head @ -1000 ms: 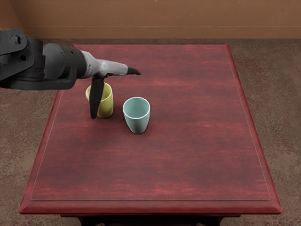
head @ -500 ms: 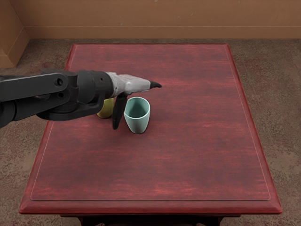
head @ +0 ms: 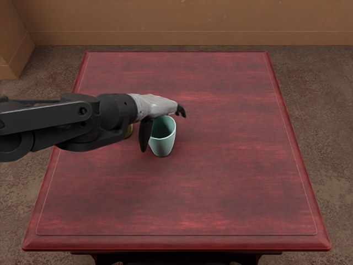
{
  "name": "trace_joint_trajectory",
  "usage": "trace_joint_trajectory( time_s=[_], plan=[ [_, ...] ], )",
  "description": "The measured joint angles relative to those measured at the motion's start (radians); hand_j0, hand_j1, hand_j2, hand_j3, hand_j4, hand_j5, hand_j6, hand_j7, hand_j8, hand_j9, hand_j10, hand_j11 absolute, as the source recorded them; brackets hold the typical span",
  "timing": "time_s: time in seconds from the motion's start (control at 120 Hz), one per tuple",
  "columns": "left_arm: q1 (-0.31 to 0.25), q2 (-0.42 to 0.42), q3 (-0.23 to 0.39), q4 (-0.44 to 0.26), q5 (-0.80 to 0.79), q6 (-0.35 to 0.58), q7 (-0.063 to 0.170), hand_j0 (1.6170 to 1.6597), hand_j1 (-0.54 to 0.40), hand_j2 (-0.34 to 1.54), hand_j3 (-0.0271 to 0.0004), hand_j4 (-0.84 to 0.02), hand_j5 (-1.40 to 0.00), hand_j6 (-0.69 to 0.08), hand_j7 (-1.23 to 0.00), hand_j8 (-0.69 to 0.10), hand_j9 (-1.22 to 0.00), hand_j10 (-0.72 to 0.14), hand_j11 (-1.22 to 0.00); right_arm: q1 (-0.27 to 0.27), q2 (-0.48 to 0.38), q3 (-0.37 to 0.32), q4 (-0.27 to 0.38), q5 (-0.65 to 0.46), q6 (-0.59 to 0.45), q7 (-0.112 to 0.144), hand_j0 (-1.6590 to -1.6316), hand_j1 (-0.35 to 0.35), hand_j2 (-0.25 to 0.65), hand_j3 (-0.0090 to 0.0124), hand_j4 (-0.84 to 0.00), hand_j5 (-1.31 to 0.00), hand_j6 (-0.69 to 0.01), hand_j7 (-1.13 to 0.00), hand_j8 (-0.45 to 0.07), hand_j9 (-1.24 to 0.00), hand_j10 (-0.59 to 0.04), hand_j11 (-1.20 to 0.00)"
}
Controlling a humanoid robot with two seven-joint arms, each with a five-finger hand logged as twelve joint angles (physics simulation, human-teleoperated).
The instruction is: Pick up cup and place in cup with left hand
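Item 1: the pale green cup [head: 163, 144] stands upright on the tabletop [head: 220, 176], left of the middle and well in from the left edge. Its mouth faces up, which suits it to being gripped across the wall.

Item 2: the yellow cup [head: 129, 131] is nearly all hidden by the left arm; only a sliver shows, between the green cup and the tabletop's left edge. Its mouth cannot be inspected, nor can it be told whether the 2 cups touch.

The left robot hand [head: 155, 106] is open and has hold of nothing, as far as can be seen. The thumb [head: 144, 137] points down at the green cup's left side; the dark fingertips [head: 181, 112] reach over the far side of the rim, bent slightly downward. Contact cannot be confirmed. The probable reason for this posture — thumb on 1 side, fingers on the other — is to bracket the cup before closing.

Assessment: the task is at the approach stage, with 0 cups nested. The next move likely calls for a little lowering, then an even squeeze. Risk noted: if the thumb presses first, the green cup could slide or tip toward the right edge.
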Motion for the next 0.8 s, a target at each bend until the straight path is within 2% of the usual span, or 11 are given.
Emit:
trace_joint_trajectory(
  time_s=[0.458, 0.692, 0.8],
  plan=[
    [0.021, -0.025, -0.002, 0.022, 0.000, 0.007, 0.000, 1.6581, 0.046, 0.05, 0.0000, -0.256, -0.33, -0.257, -0.33, -0.256, -0.33, -0.255, -0.33, 0.000, 0.000, 0.000, -0.015, 0.000, 0.000, 0.000, -1.6581, -0.320, -0.005, 0.0000, -0.024, -0.03, -0.024, -0.03, -0.024, -0.03, -0.024, -0.03],
    [0.021, -0.024, -0.001, 0.027, 0.000, 0.012, 0.000, 1.6580, -0.042, 0.07, 0.0000, -0.332, -0.42, -0.333, -0.42, -0.327, -0.43, -0.330, -0.43, 0.000, 0.000, -0.001, -0.021, 0.000, 0.000, 0.000, -1.6581, -0.320, -0.005, 0.0000, -0.024, -0.03, -0.024, -0.03, -0.024, -0.03, -0.024, -0.03],
    [0.026, -0.019, -0.001, 0.027, 0.002, 0.015, 0.000, 1.6580, -0.080, 0.08, 0.0000, -0.382, -0.46, -0.358, -0.46, -0.311, -0.47, -0.371, -0.47, -0.001, 0.000, -0.001, -0.026, 0.000, 0.000, 0.000, -1.6581, -0.320, -0.005, 0.0000, -0.024, -0.03, -0.024, -0.03, -0.024, -0.03, -0.024, -0.03]
  ],
)
